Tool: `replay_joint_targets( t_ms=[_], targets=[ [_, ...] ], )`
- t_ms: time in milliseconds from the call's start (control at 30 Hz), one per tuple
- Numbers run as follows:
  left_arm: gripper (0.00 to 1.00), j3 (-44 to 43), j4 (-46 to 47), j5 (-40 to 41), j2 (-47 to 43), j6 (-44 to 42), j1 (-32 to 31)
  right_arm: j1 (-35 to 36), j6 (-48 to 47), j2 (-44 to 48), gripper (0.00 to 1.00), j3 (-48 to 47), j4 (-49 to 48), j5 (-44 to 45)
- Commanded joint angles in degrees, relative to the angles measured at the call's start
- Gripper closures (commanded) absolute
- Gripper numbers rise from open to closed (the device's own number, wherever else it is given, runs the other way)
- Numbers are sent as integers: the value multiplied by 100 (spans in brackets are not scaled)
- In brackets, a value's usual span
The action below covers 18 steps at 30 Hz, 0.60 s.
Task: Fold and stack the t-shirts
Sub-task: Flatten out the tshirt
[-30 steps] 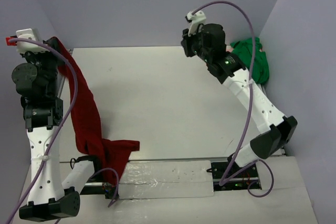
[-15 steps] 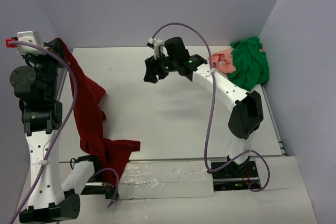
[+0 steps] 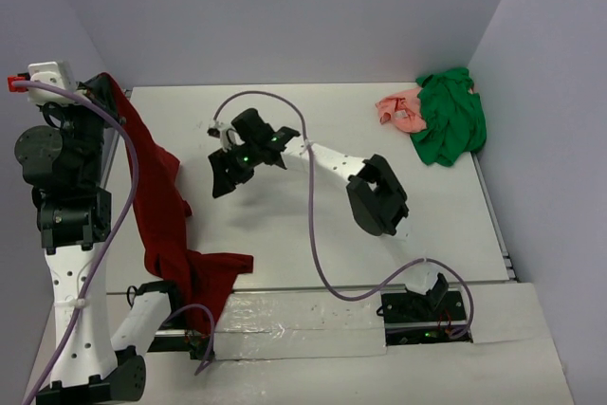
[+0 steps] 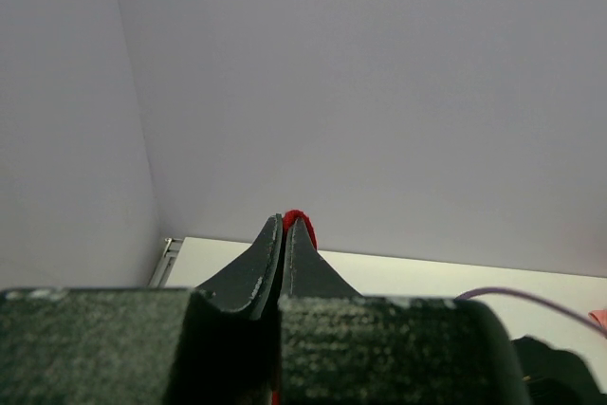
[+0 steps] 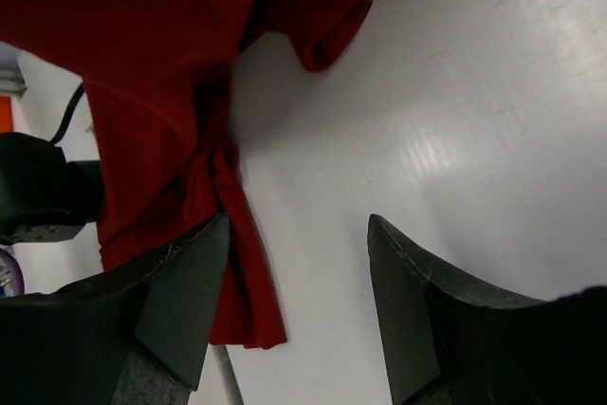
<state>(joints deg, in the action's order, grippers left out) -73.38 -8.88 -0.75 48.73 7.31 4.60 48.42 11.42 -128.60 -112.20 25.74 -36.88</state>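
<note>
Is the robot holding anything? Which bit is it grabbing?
The left gripper pinches the maroon t-shirt by a small fold of cloth at its raised end, jaws shut. The right gripper is open and holds nothing.

I'm looking into a lab test cell; bare lilac walls (image 3: 285, 7) box in a white table (image 3: 285, 225); purple cables (image 3: 313, 244) trail from robot arms (image 3: 327, 160) bolted at its near edge.

Left wrist view: left claw (image 4: 285, 227) conceals the maroon shirt (image 4: 298, 215) except one fold. Right wrist view: top edge crops it.
</note>
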Motion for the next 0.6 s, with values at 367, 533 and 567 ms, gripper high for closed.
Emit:
replay_joint_targets(
  t_ms=[367,533,567],
  targets=[
    [100,-62,-61,-91,-109,60,-21,158,1186,-965,33,-152,-1948,-1101],
    [100,96,-61,-197,-144,51,-21,194,1301,-1728,30,-1265,-2126,-1041],
    [100,140,-61,-180,-136,42,-21,220,1301,-1861,30,-1460,-2047,-971]
  ],
)
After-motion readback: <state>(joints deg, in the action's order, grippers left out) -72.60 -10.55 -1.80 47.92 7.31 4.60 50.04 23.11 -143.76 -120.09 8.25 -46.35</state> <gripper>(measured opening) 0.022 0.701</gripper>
